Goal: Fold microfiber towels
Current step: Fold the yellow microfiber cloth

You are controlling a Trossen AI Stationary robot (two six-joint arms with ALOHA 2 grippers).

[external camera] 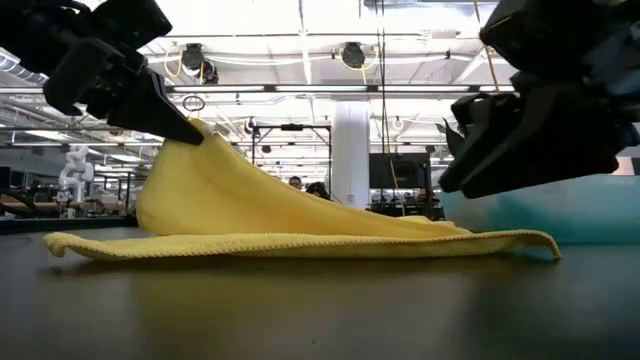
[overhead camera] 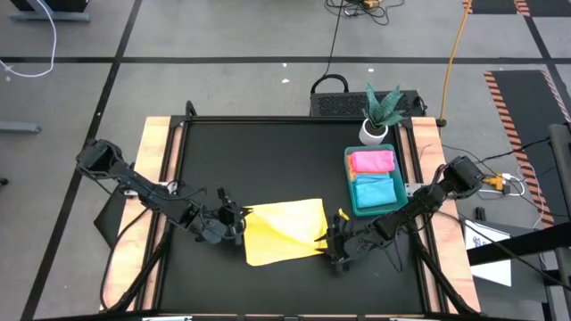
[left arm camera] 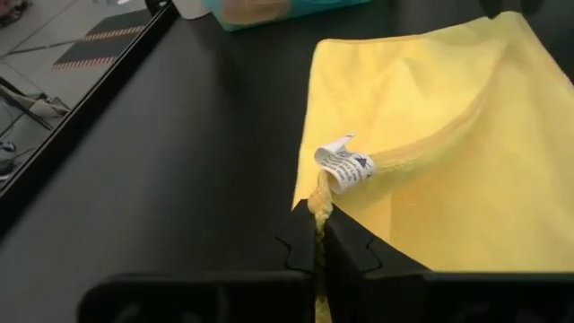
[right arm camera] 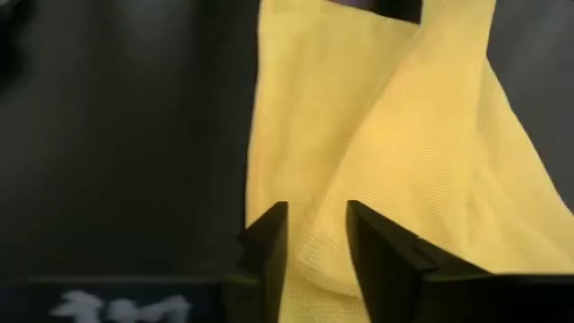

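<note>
The right gripper (right arm camera: 316,235) is the hardest part to judge: in its own wrist view the two dark fingers stand a little apart with the edge of the soft yellow microfiber towel (overhead camera: 284,230) lying between them, but whether they press on the cloth cannot be told. From above, that gripper (overhead camera: 336,245) is a dark cluster at the towel's right edge, its fingertips lost against the black table mat (overhead camera: 268,160). In the low view both arms are cut off by the top of the picture, and the right one shows only as a dark mass above the cloth's low corner.

The left gripper (left arm camera: 318,235) is plainer — its fingers are pinched together on a corner of the yellow towel, just beside a small white care label (left arm camera: 344,162). In the low view this corner is lifted off the table, the cloth sloping down from it to a flat layer below.

The yellow towel lies near the front middle of the mat, between the two grippers. Well to its right stands a green plastic tray (overhead camera: 351,194) holding a folded pink towel (overhead camera: 372,161) and a folded light blue towel (overhead camera: 376,190) — the pink one behind the blue. Behind the tray sits a small potted plant in a white pot (overhead camera: 378,116).
</note>
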